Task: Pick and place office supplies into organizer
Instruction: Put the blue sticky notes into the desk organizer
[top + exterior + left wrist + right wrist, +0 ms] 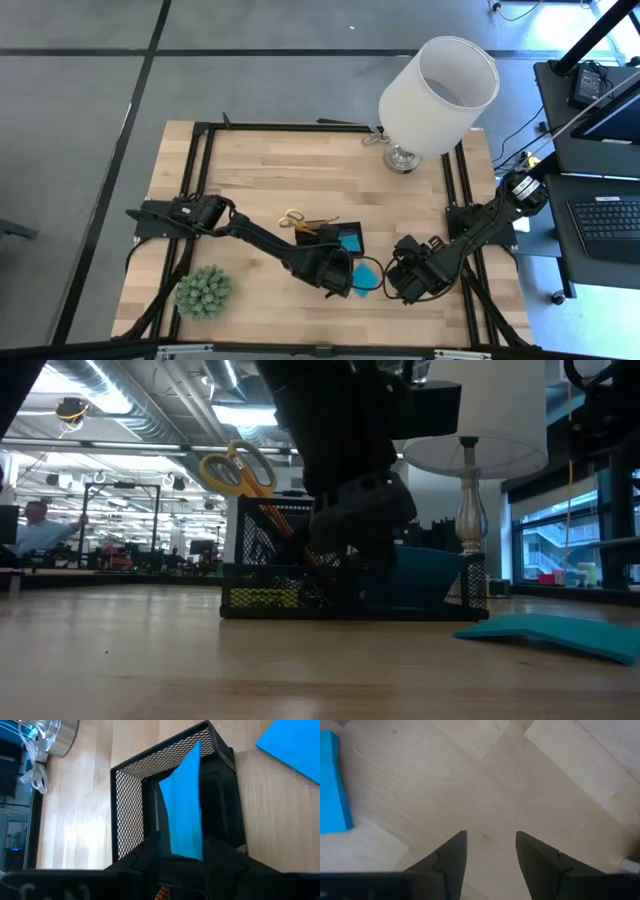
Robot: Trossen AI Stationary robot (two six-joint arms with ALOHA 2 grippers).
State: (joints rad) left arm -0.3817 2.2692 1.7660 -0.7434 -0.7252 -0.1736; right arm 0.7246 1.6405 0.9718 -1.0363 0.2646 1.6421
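The black mesh organizer (322, 228) stands mid-table, with yellow-handled scissors (235, 468) sticking up out of it. A blue pad (185, 800) stands tilted in one compartment, leaning on the mesh wall (127, 805). My left gripper (182, 845) hovers open at the organizer's near side, a finger on either side of that pad's near edge. A second blue pad (366, 278) lies flat on the table between the two grippers. My right gripper (490, 845) is open above bare wood to the right of it. My left gripper has its fingers (150, 852) on either side of the standing pad's near edge (187, 851), slanting down from the table's near side. I cannot tell whether they touch it. The pad's far end rests inside the compartment.
A big white lamp (435, 95) stands at the far right of the table, its cord beside the base. A green spiky plant ball (203, 292) sits at the near left. Bare wood lies left of and beyond the organizer.
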